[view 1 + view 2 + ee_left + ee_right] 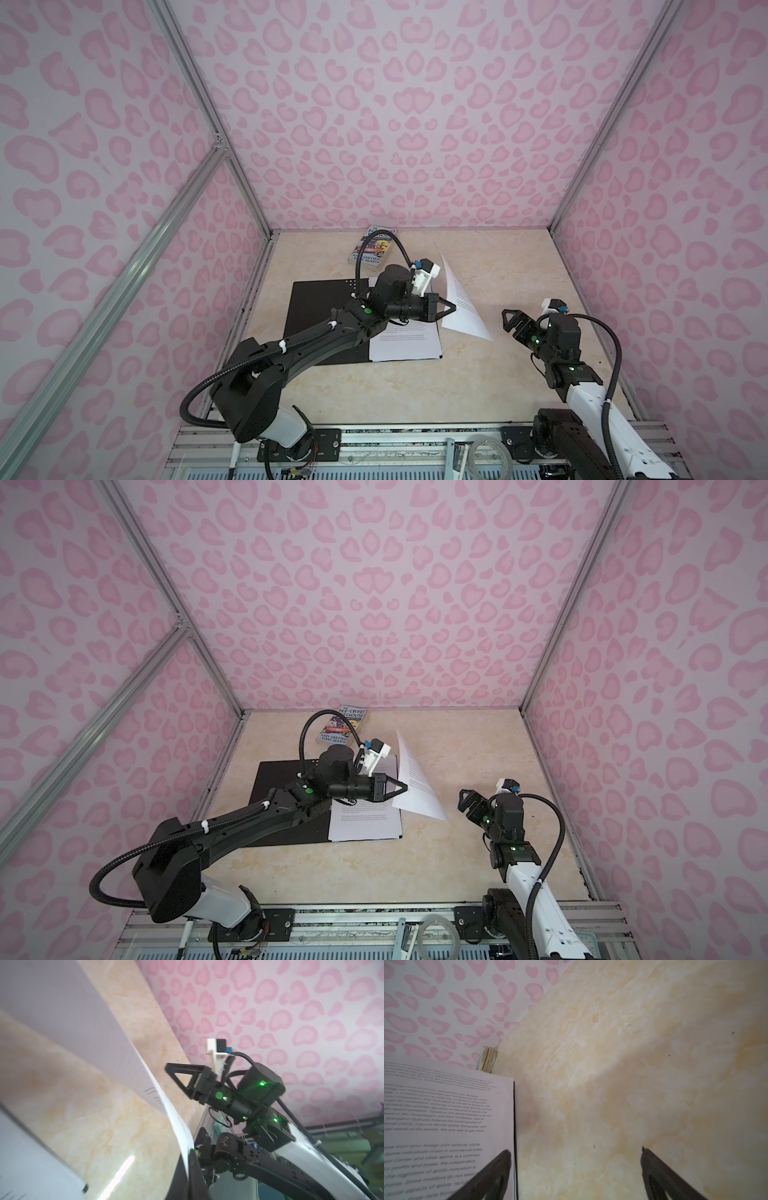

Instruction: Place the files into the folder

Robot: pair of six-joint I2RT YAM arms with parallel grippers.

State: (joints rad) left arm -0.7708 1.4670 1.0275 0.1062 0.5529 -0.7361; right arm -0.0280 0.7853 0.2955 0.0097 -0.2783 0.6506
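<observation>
The folder lies open on the table, black inside up. A stack of printed files rests on its right half. My left gripper is shut on the edge of one more file sheet, which stands tilted in the air just right of the folder. The left wrist view shows this sheet curving into the closed jaws. My right gripper is open and empty, a short way right of the sheet. One of its fingers shows in front of the sheet in the right wrist view.
A colourful paperback book lies at the back wall behind the folder. Pink patterned walls close in the table on three sides. A clear tape roll sits on the front rail between the arm bases.
</observation>
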